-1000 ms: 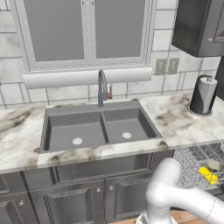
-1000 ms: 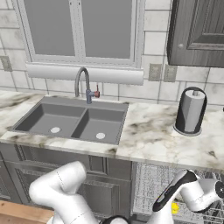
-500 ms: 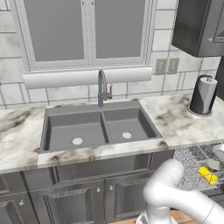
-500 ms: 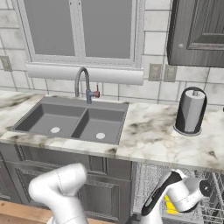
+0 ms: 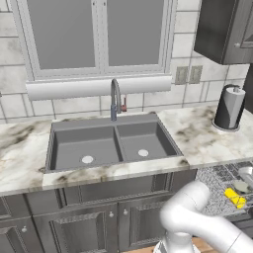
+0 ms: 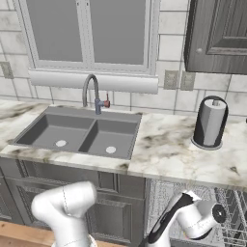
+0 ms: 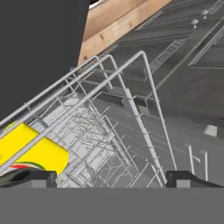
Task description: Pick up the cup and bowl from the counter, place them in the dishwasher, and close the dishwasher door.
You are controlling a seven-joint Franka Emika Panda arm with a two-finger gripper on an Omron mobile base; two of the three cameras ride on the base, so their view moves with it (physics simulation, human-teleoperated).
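The jaws are standing wide open with nothing between the 2 tips, hovering by the wire rack of the dishwasher. The yellow cup is lying in the rack, the bowl just beside it, below the tabletop.

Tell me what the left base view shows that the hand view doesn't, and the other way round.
Left base view alone: the counter, its double sink, the faucet, the dark cylinder with a white top, and the pale bowl in the dishwasher. Hand view alone: the gripper with its tips wide apart. Both share the yellow cup lying in the wire rack.
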